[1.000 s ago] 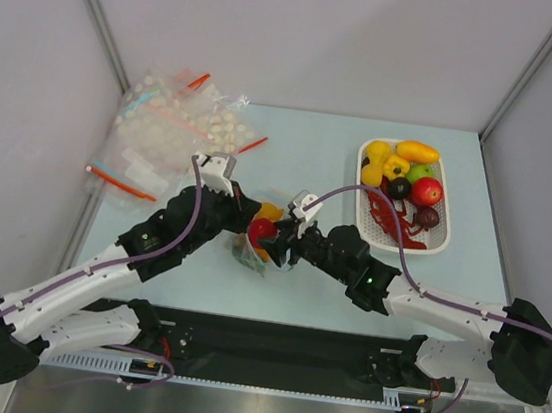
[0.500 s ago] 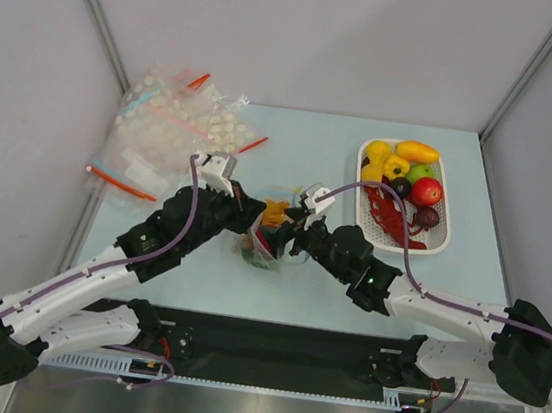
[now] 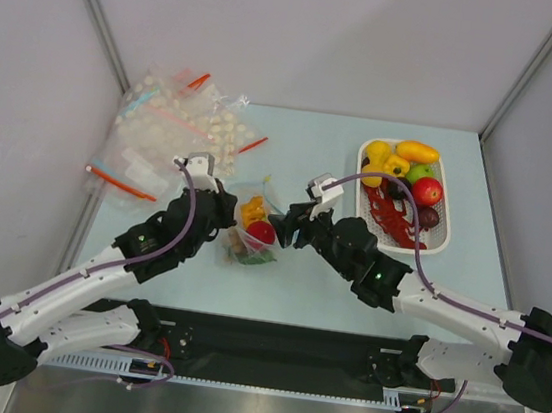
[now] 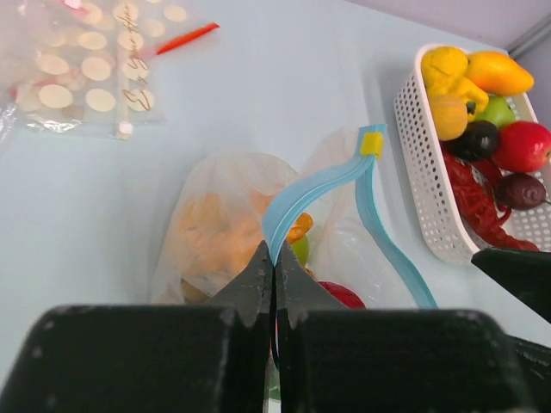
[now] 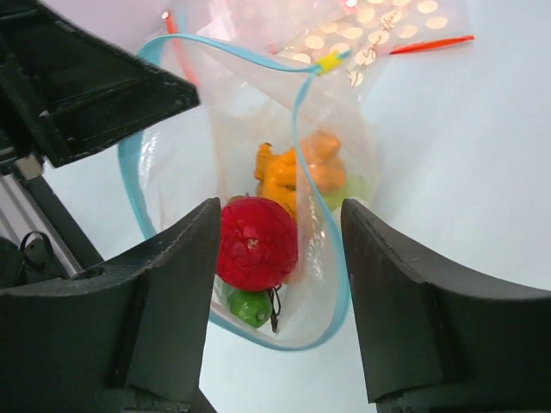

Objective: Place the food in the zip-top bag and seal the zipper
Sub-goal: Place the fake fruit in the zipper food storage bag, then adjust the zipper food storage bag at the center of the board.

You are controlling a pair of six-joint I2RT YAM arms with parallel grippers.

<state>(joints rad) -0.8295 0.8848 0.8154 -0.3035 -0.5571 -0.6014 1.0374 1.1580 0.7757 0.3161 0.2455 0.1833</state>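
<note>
Left gripper clamps the zipper. Right gripper is part open; red fruit lies in the zip-top bag just beyond its fingers.

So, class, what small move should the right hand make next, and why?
Probably grip the bag's mouth to help close it: the right hand is open above the zip-top bag, the red fruit lies inside, and the left hand holds the zipper.

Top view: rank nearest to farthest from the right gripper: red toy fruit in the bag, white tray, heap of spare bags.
From the right gripper:
1. red toy fruit, just left, in the bag
2. white tray, right side
3. heap of spare bags, far left
</note>
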